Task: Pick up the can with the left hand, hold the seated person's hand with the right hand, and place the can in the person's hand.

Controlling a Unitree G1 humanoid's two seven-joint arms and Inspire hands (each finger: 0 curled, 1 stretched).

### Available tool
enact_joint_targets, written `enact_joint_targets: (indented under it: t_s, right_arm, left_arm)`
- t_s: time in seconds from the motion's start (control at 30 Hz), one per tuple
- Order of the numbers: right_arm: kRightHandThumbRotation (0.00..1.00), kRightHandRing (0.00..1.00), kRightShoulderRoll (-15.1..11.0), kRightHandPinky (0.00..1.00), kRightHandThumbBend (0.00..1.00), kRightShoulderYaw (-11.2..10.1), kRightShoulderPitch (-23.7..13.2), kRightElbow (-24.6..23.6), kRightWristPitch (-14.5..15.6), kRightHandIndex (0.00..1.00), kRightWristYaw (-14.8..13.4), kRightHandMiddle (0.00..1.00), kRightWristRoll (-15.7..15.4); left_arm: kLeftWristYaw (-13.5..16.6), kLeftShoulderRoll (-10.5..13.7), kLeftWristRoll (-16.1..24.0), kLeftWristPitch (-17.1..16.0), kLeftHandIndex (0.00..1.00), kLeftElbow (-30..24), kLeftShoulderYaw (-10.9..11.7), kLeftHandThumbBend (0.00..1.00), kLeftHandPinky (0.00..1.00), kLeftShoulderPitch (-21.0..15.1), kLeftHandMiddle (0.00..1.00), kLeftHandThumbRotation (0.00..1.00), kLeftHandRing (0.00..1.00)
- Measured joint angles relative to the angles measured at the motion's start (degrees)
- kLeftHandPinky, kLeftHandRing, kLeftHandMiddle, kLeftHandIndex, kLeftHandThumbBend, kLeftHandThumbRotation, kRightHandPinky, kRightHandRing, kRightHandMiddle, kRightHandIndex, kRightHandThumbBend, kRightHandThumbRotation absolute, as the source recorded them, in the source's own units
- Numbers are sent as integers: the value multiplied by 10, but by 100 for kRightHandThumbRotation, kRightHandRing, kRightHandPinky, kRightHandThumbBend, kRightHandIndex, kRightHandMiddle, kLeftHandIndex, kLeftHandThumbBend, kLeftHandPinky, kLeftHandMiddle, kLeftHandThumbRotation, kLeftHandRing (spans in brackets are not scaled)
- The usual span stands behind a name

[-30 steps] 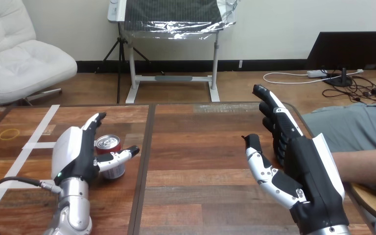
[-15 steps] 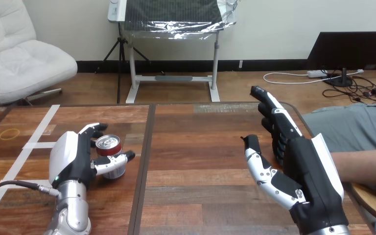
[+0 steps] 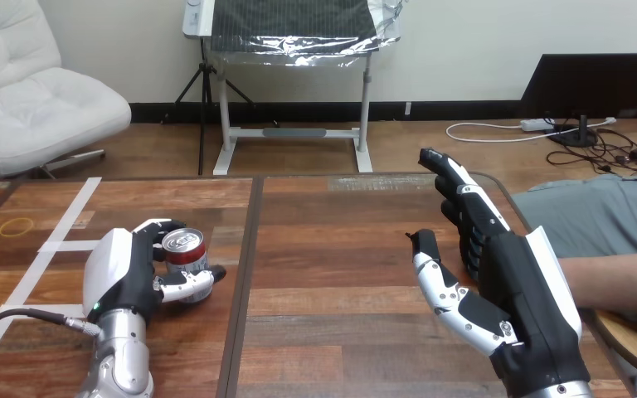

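The left hand is wrapped round the can: its fingers curl behind the far side and its thumb crosses the near side low down. The can stands upright inside that grasp, seemingly with its base on the table, and the bottom edge shows below the thumb.

The right hand hangs above the table well to the right of the can, released, with straight fingers pointing away from the robot and nothing in it. The person's forearm lies just behind it, at its outer side, and where the 2 meet is covered by the hand's back.

2 risks stand out. The thumb sits low and the fingers high, so a lift could tip the can or let it slide out if the squeeze is weak. And the can must cross the table to the right hand's side; if that hand has not steadied the person first, the can could arrive with nowhere firm to land and drop.
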Motion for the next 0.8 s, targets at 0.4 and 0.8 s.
enact_joint_targets:
  t_s: [0.4, 0.8]
  right_arm:
    - [0, 100, 0, 100, 11, 0, 0, -8, 9, 91, 1, 100, 0]
    - [0, 100, 0, 100, 11, 0, 0, -18, 11, 90, 1, 100, -3]
  left_arm:
    - [-2, 0, 0, 2, 75, 9, -2, 76, 66, -3, 75, 14, 73]
    - [-3, 0, 1, 2, 76, 11, -3, 75, 68, -3, 77, 14, 75]
